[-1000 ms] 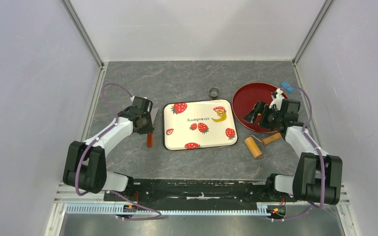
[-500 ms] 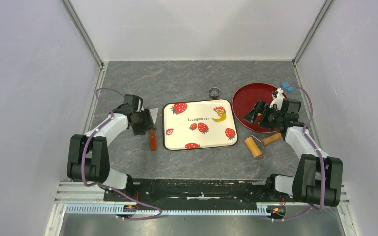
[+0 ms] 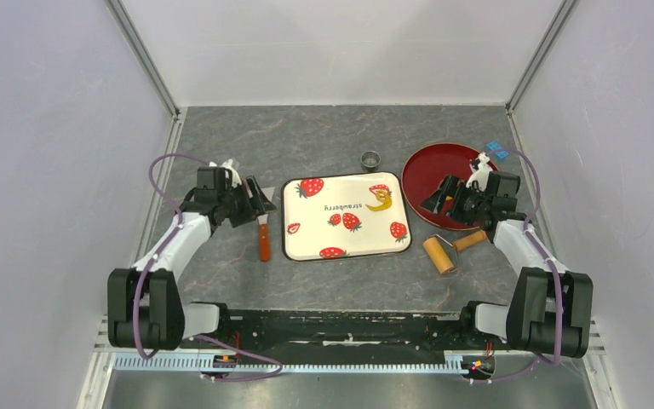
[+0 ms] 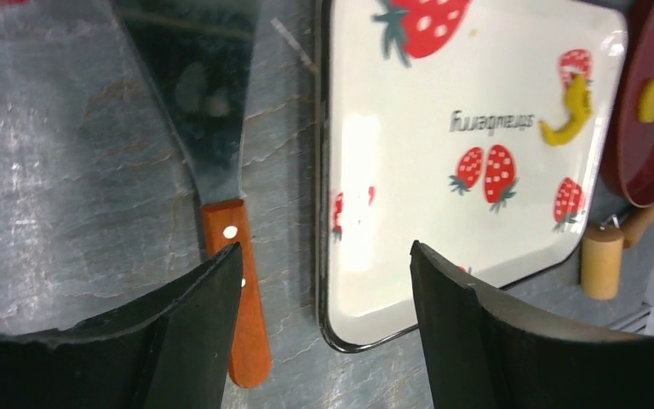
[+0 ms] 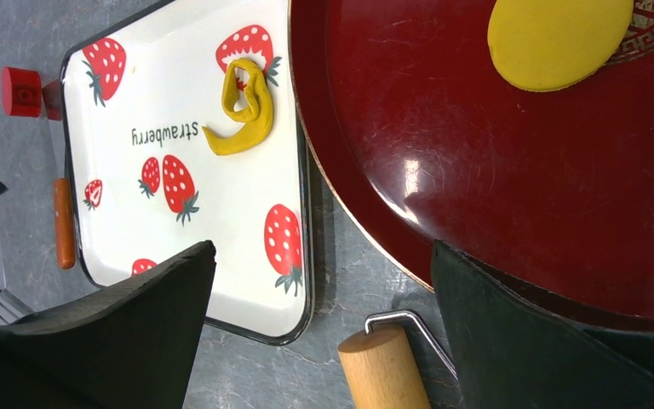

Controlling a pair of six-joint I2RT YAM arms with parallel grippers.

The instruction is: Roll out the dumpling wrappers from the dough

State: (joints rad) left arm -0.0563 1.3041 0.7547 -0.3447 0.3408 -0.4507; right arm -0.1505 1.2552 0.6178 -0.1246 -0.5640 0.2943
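A crescent scrap of yellow dough [image 3: 380, 201] [image 5: 243, 111] [image 4: 569, 115] lies at the far right corner of the strawberry tray [image 3: 315, 232] [image 4: 409, 170]. One round yellow dumpling wrapper [image 5: 558, 38] [image 4: 652, 98] rests flat on the red plate [image 3: 434, 166] [image 5: 477, 170]; in the top view my right arm hides it. My left gripper [image 3: 249, 201] [image 4: 324, 256] is open over the table left of the tray, holding nothing. My right gripper [image 3: 438, 198] [image 5: 324, 251] is open above the plate's near left rim, also holding nothing.
A spatula [image 3: 262, 232] [image 4: 237, 315] with an orange-brown handle lies on the table between my left gripper and the tray. The wooden roller [image 3: 440, 253] [image 5: 383, 371] lies near the plate's front. A small metal ring cutter [image 3: 370, 158] stands behind the tray.
My left gripper opened, let go of the spatula and rose a little. The spatula now lies loose beside the tray. The right arm has not moved.
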